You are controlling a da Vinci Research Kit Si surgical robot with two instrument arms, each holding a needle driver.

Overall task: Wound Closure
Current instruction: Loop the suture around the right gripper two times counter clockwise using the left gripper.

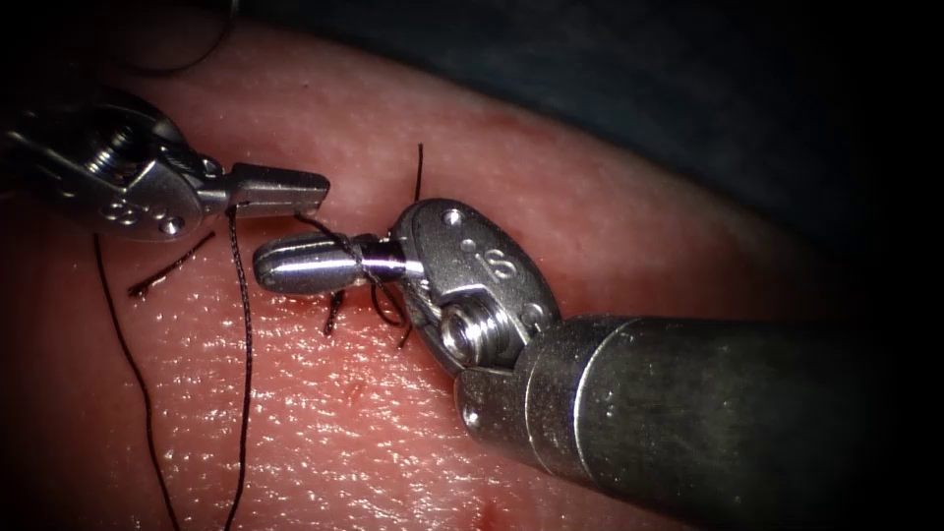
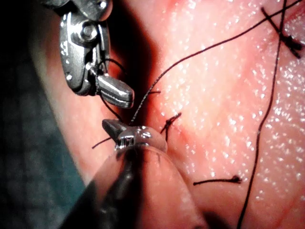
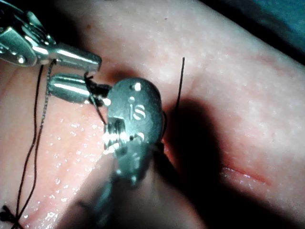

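My left tool (image 1: 285, 192) comes in from the upper left with its jaws shut on the dark thread (image 1: 243, 344), which hangs down over the tissue (image 1: 610, 226) from the base of the jaws. A short strand runs from them to my right tool (image 1: 295, 264). That tool lies just below, jaws shut, with thread wound around the neck behind them. In the left wrist view the left tool's tip (image 2: 118, 130) sits close under the right tool (image 2: 116, 91). The right wrist view has the right tool (image 3: 66, 88) beneath the left tool (image 3: 78, 58). I see no needle.
A thread tail (image 1: 419, 172) stands up behind the right tool's wrist. A short cut end of thread (image 1: 169, 267) lies on the tissue under the left tool. Knot ends (image 1: 334, 313) sit below the right jaws. The right shaft (image 1: 708, 413) covers the lower right. A red line (image 3: 243, 174) marks the tissue.
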